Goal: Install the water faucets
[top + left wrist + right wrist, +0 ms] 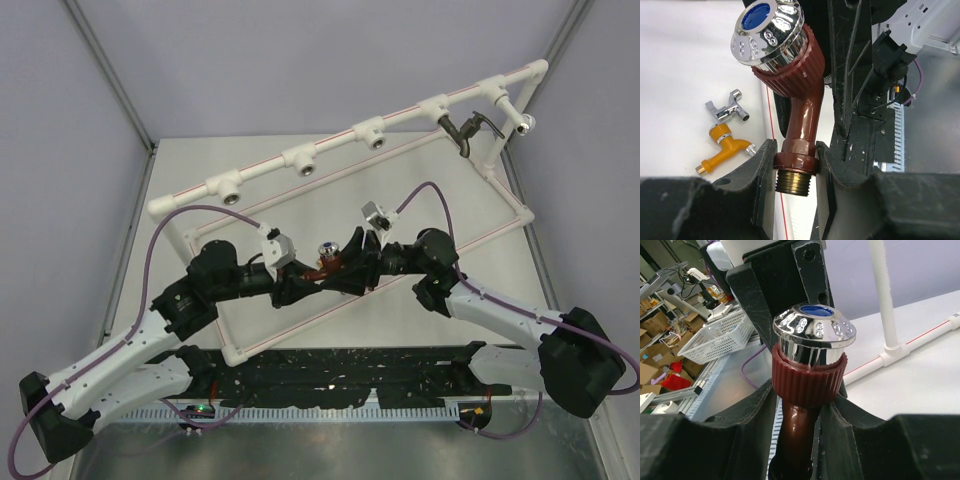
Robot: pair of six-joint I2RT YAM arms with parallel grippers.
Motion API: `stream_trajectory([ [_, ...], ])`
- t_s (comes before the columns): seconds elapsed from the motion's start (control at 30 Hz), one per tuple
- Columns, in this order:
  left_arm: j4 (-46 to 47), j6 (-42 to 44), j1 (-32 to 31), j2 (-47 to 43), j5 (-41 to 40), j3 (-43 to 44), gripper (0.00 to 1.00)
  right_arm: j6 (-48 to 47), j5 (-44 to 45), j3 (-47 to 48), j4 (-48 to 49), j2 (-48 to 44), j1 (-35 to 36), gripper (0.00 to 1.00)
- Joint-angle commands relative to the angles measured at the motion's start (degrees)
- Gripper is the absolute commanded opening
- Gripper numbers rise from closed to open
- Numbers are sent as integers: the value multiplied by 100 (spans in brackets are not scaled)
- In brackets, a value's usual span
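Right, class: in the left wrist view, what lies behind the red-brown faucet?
Behind the red-brown faucet, a silver faucet and an orange faucet lie on the white table, beside a red-striped white pipe. The faucet's body hides part of that pipe.

The right gripper [801, 407] has its two black fingers [740, 427] open on both sides of the red-brown faucet [807, 377], just under its ribbed collar. The faucet stands nearly upright, with a shiny silver cap with a blue centre on top. Directly behind it is a black robot part [785, 275], at the right a white pipe frame [883, 295] stands on the white table [920, 387], and far at the left there is a white plastic basket [720, 337].
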Motion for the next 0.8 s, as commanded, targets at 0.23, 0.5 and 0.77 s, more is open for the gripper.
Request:
stream_trajectory([
  [0.23,201,306,-173,-39,-344,51,0,-46,341,293,-434,-172,66,43],
  [0.5,-37,544,-305,-74,-643,122,0,-380,535,381,-1076,-278,66,43],
  [0.77,-195,684,-410,-12,-828,183,0,-161,526,381,-865,-304,66,38],
])
